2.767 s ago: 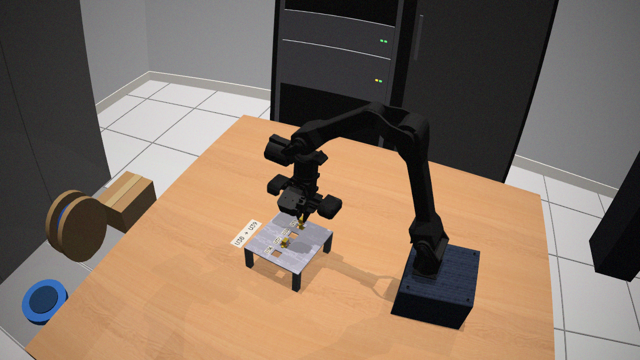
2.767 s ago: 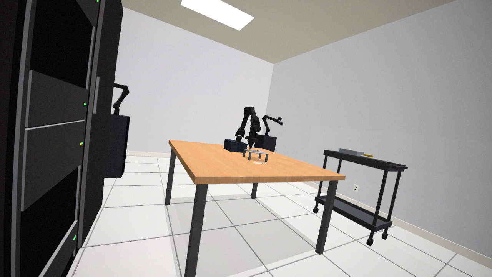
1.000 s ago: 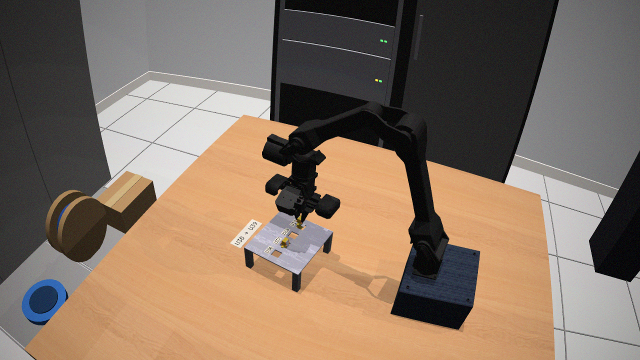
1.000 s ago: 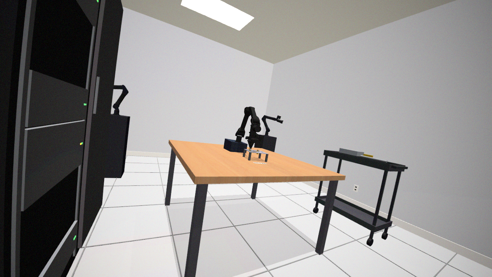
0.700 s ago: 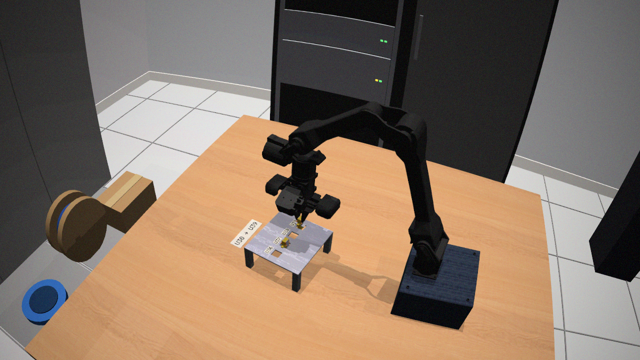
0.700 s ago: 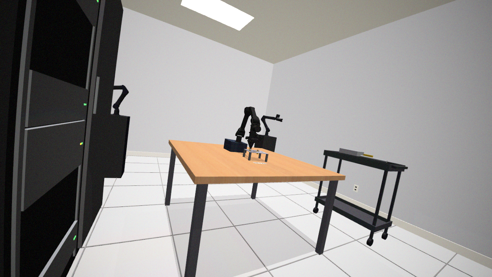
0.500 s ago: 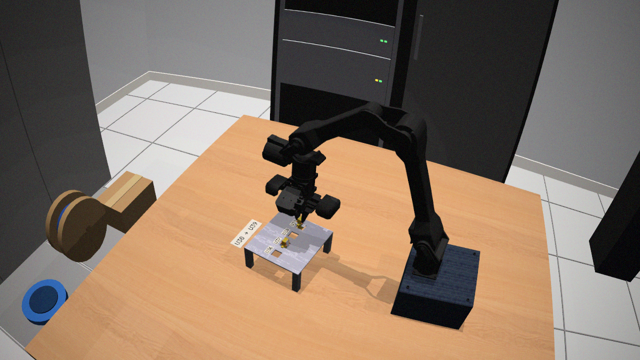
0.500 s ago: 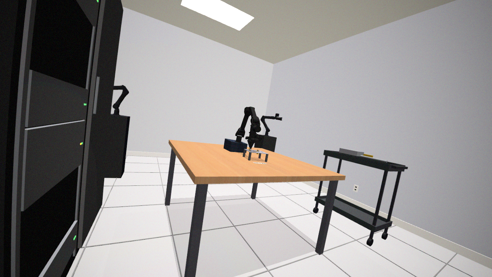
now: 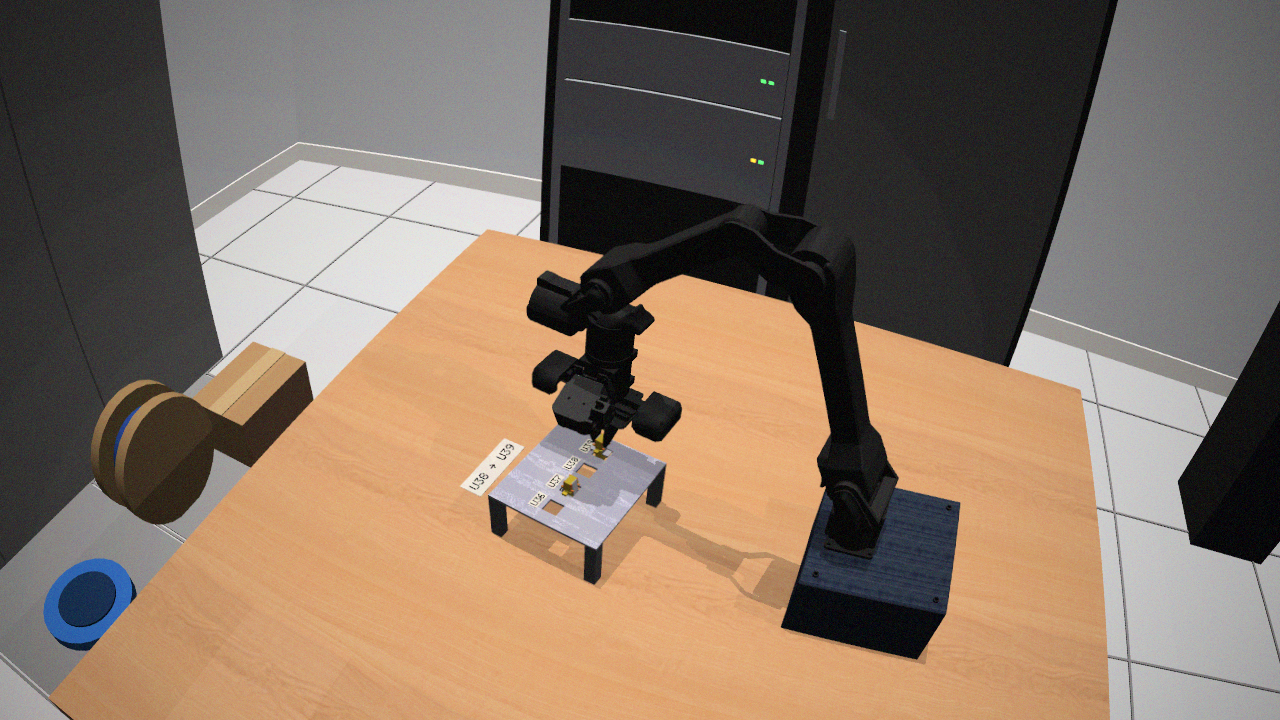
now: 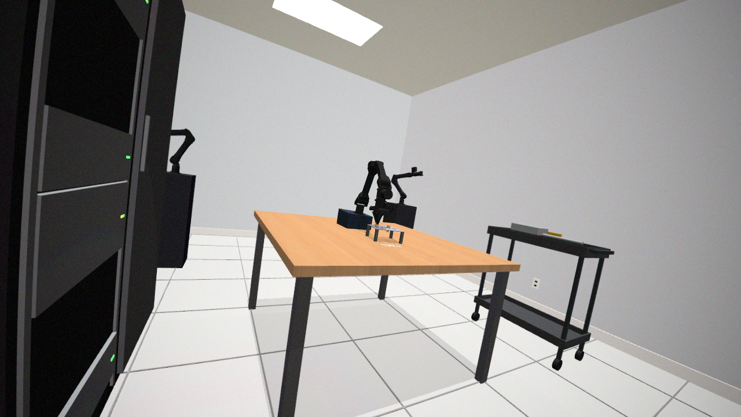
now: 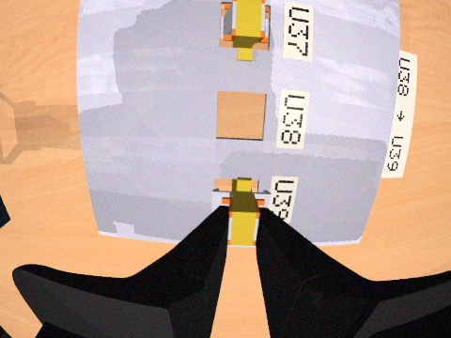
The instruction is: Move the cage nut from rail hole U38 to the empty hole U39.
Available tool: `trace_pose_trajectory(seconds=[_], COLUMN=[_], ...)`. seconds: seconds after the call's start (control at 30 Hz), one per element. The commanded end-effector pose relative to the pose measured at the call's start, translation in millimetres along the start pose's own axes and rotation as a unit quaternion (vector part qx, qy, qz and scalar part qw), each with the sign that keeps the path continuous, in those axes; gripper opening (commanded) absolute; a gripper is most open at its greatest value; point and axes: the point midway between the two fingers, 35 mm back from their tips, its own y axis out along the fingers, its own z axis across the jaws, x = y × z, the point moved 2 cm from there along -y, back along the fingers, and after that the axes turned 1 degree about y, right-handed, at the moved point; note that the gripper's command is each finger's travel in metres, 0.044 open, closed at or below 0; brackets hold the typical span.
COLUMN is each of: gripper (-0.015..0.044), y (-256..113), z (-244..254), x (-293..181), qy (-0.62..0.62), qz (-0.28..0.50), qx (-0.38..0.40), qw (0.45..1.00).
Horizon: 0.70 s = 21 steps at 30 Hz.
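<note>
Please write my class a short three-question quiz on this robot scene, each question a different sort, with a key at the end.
1. True or false: the cage nut in the gripper is at hole U38.
2. Multiple choice: which label stands beside the other nut on the rail plate?
A) U36
B) U37
C) U39
3. Fill in the blank: the card on the table reads U38, an arrow, then ____.

Key: 1. False; 2. B; 3. U39
</note>
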Motion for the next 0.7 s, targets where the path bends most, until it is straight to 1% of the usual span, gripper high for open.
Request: trace_pose_trajectory(seconds=[0.0,0.67], gripper=[0.0033,0.0033], y=[-1.5,-2.5], z=[0.7,1.9], x=[0.1,0.0], qy=[0.0,0.0], qz=[0.0,0.0], qx=[-0.007,-0.016], qw=[1.0,1.0])
